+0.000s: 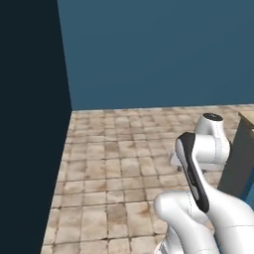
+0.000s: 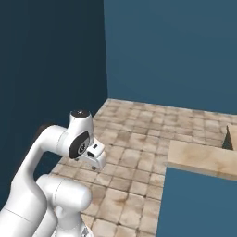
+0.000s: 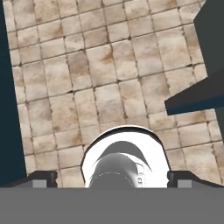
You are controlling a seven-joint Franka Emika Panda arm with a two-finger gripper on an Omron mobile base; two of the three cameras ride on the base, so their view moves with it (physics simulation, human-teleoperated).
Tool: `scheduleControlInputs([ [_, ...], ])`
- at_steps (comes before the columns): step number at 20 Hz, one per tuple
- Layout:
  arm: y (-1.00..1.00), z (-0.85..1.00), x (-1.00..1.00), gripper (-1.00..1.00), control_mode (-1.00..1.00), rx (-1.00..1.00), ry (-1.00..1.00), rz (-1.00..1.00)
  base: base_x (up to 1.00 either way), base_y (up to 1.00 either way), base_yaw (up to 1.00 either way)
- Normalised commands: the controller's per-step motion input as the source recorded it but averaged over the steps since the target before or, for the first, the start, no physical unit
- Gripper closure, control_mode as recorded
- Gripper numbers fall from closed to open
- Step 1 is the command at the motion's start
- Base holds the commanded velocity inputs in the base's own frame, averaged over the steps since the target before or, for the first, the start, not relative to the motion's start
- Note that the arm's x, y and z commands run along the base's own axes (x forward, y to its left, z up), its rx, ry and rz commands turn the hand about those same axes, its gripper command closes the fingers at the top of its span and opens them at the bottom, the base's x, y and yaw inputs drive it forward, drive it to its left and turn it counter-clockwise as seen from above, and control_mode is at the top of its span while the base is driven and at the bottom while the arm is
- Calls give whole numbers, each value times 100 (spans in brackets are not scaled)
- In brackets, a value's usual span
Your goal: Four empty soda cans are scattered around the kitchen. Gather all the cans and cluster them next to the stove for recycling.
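With no soda cans or stove in sight, the gripper [image 3: 111, 179] is hanging spread wide and empty over the tiled floor [image 1: 114, 163], so the search is probably underway, calling for driving toward the counter [image 2: 203, 159].

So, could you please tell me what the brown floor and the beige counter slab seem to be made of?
The brown tiled floor looks like matt stone or ceramic: square mottled tiles with dark grout lines. The beige counter slab looks like marble or similar stone: veined, smooth, no joints. Both are rendered, so the material stays a guess.
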Motion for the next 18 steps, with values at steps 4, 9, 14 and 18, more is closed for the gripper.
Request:
scheduleControlInputs([
  [4,0,0,0,-100,100,0,0,0,75,18,-18],
  [9,0,0,0,-100,100,0,0,0,70,20,-27],
  [14,0,0,0,-100,100,0,0,0,51,22,-54],
  [18,0,0,0,-100,100,0,0,0,47,22,-59],
])
